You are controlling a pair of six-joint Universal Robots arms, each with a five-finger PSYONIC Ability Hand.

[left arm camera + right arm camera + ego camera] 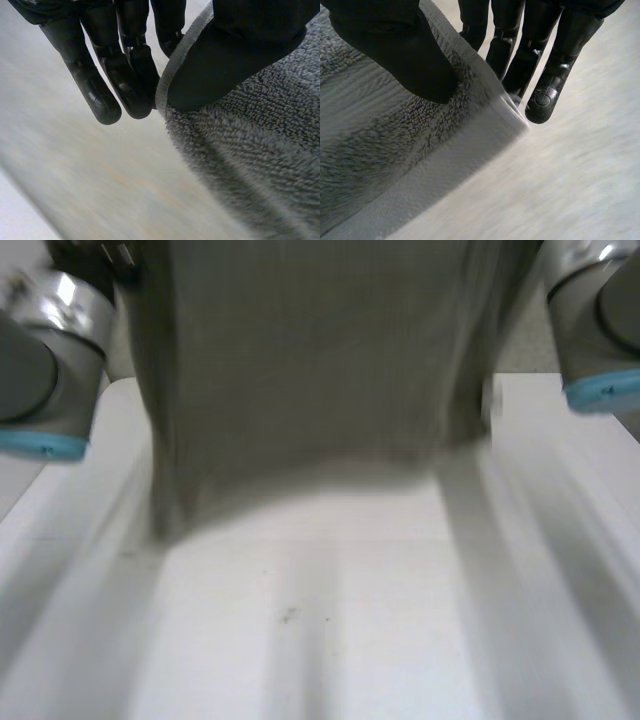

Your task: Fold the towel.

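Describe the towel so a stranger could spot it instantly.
Start at the white table. Over it hangs the towel, pinched at its edge by the left hand and the right hand. It is grey, fluffy cloth against plain white.

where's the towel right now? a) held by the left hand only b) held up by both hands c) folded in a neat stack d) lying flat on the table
b: the left hand and the right hand each pinch an edge of the towel, which hangs over the table.

We count 1 towel (320, 350), 1 table (330, 640), 1 left robot hand (105, 95) and 1 right robot hand (520, 65).
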